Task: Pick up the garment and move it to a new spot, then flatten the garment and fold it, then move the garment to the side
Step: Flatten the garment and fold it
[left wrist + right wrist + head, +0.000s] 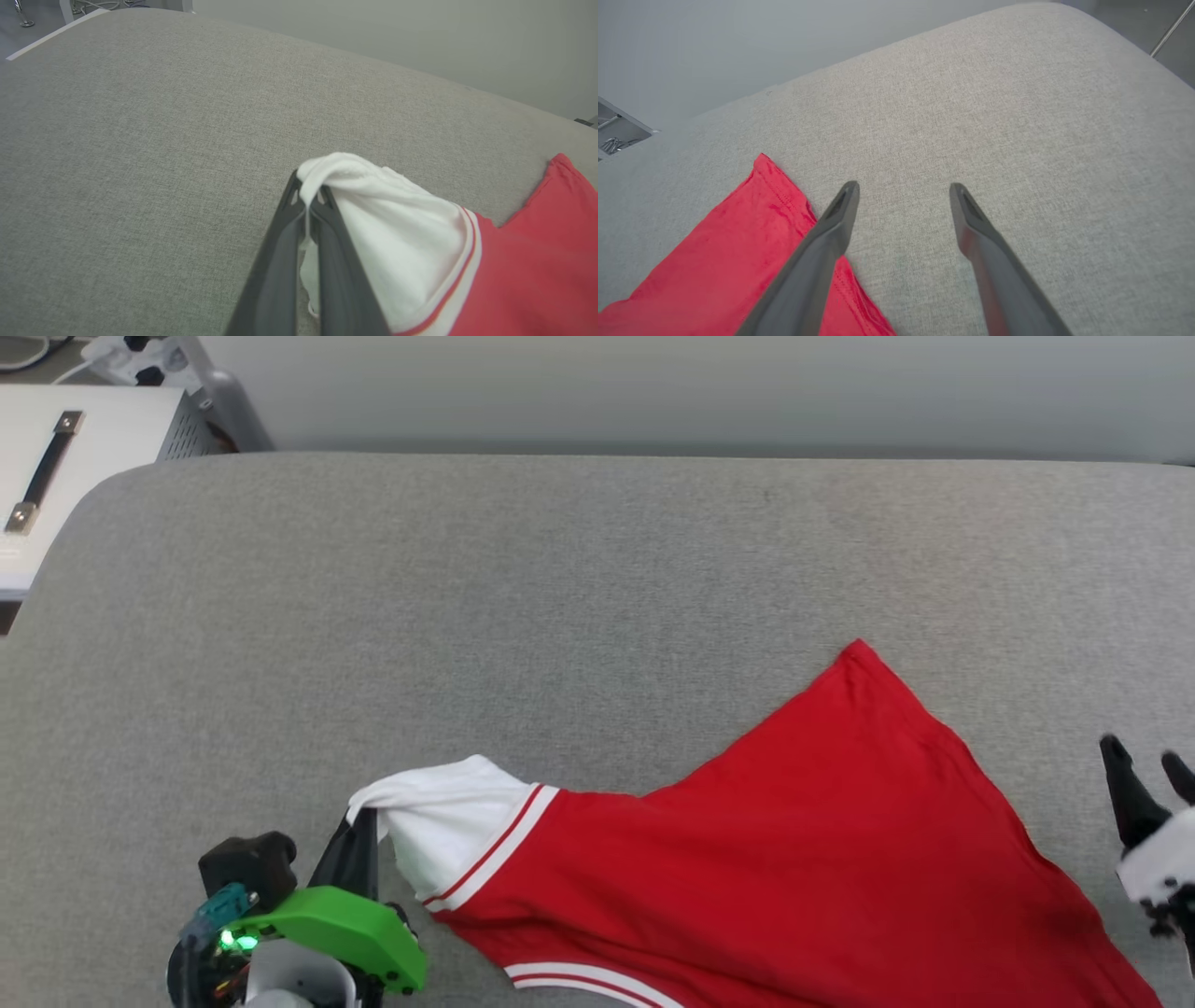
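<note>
Garment (pixel 794 859) sleeve (the white one) pinched by left claw (pixel 308 196); right claw (pixel 903 187) spread.

Red over the body of the garment (pixel 794 859), white on its sleeve (pixel 448 821), red-and-white stripes along the trim (pixel 499 845). Plain flecked grey across the surface (pixel 560 597). Dark grey on the jaws of the left gripper (pixel 362 821) and right gripper (pixel 1141 753). Bright green on the cover (pixel 336 929) behind the left jaws, with a glowing green light (pixel 238 941); black on the block (pixel 247 863) beside it. White on the box (pixel 84 457), black on its handle (pixel 42 471). Pale grey on the wall (pixel 700 392).
</note>
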Controlling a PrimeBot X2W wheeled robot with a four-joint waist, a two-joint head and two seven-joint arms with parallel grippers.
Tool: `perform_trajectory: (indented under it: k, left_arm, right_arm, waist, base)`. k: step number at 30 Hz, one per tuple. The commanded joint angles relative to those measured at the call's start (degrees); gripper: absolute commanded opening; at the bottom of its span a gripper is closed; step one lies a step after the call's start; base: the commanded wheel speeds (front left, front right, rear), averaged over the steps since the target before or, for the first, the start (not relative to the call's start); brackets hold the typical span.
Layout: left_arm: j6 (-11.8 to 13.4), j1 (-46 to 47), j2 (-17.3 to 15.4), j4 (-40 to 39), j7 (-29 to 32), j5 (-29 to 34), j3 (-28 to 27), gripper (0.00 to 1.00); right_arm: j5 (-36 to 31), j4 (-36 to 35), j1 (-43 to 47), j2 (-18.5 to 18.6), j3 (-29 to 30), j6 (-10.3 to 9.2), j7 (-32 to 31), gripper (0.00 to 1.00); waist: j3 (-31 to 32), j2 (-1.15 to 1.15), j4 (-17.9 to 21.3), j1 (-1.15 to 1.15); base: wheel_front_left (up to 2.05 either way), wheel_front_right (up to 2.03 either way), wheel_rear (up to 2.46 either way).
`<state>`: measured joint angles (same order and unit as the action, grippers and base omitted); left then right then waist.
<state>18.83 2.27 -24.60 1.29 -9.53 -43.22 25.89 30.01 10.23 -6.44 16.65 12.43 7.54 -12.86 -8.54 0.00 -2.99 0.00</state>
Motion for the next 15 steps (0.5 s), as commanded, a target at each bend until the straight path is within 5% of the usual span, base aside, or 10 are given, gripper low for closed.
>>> perform_trajectory:
  k: [1, 10, 15]
  left_arm:
    - [-0.38, 1.26, 0.47, -0.04, -0.19, 0.78, 0.18, 0.0]
    - [-1.75, 5.32, 2.93, 0.64, -0.38, 2.3, 3.08, 0.0]
    - [-2.43, 7.33, 3.91, 0.84, -0.89, 3.16, 4.14, 0.0]
  right_arm:
    - [0.01, 0.63, -1.9, 1.04, -1.16, -0.05, -0.08, 1.0]
    - [5.87, 5.34, -15.91, 12.18, -16.11, -0.05, -16.53, 1.0]
    - [9.39, 6.51, -22.51, 15.3, -24.16, -0.05, -25.38, 1.0]
  waist:
    - [-1.11, 0.0, -1.33, 0.0]
    - [-3.31, 0.0, -5.54, 0.0]
    - [-4.91, 0.0, -7.45, 0.0]
  base:
    - [0.0, 0.0, 0.0]
    - [0.0, 0.0, 0.0]
    - [0.0, 0.0, 0.0]
